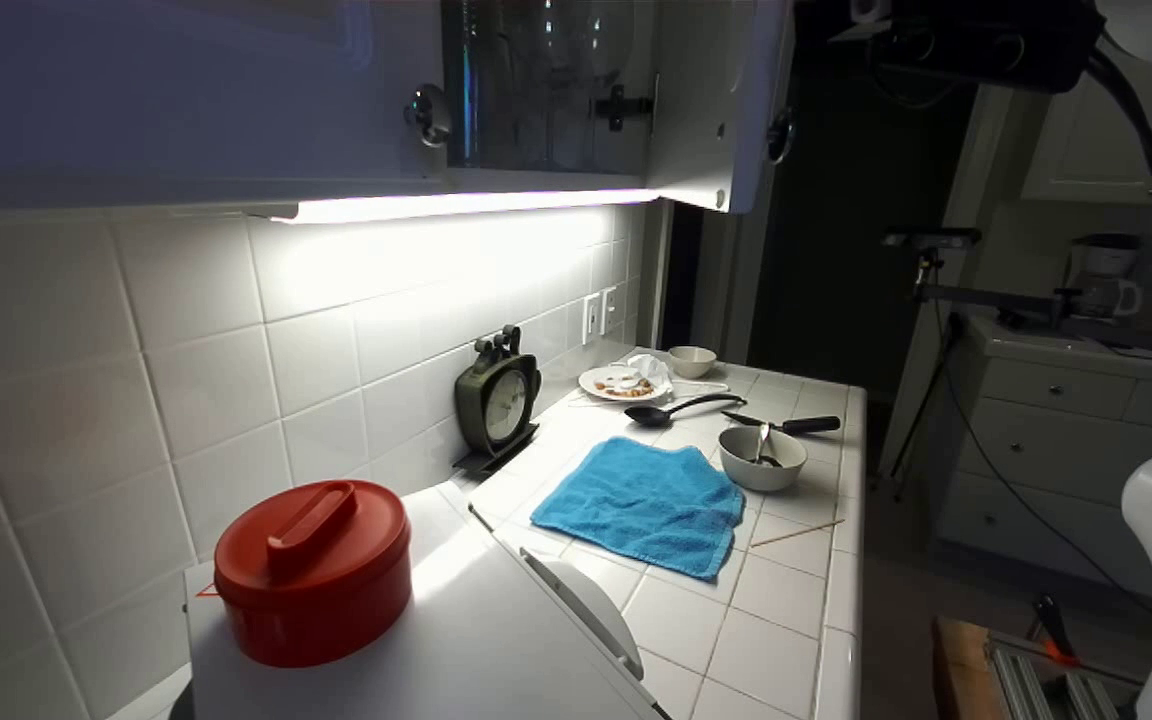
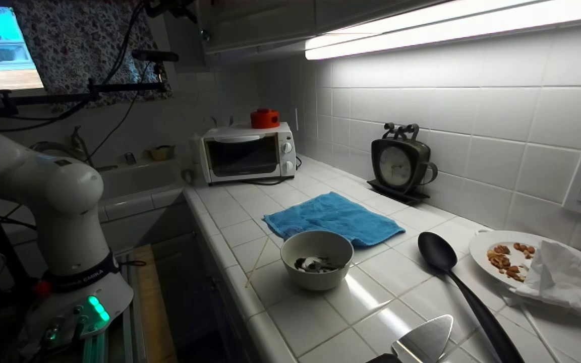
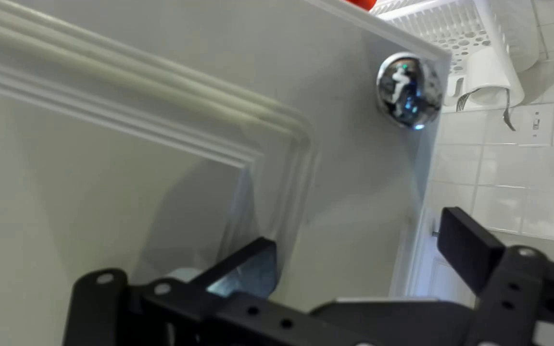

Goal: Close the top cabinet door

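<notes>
The top cabinet door (image 1: 699, 110) stands swung open in an exterior view, its plain flat back lit from below. Its knob (image 1: 781, 135) is at the lower free corner. The neighbour door (image 1: 186, 90), with its own knob (image 1: 428, 115), lies shut beside the opening. In the wrist view the open door's recessed-panel front (image 3: 89, 192) fills most of the picture, with its shiny knob (image 3: 408, 91) near the corner. My gripper (image 3: 358, 247) is open and empty. One finger overlaps the panel, the other shows past the door's edge; contact cannot be told.
A lit strip lamp (image 1: 476, 206) runs under the cabinet. Below are a toaster oven (image 2: 242, 156), a red pot (image 1: 314, 575), a scale (image 1: 498, 400), a blue towel (image 1: 646, 505) and a bowl (image 2: 316, 259). A dish rack (image 3: 450, 29) shows past the door edge.
</notes>
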Robot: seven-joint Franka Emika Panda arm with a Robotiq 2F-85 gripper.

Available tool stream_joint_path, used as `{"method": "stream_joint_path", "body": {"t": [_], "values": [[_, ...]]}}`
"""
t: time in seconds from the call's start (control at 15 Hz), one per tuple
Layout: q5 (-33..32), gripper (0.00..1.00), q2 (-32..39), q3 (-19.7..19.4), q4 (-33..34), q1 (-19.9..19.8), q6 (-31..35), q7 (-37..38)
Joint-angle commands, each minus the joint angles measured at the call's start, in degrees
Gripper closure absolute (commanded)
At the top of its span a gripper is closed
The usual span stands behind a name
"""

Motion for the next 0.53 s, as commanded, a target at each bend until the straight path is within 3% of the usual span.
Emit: {"method": "stream_joint_path", "body": {"t": [0.0, 0.2, 0.47], "values": [[2.4, 0.0, 2.38, -1.26, -0.37, 2.92, 2.19, -2.93], [1.99, 0.0, 3.53, -1.44, 0.07, 3.36, 1.79, -2.81], [-0.61, 0.0, 5.77, 2.68, 1.05, -1.91, -0.38, 1.9]]}}
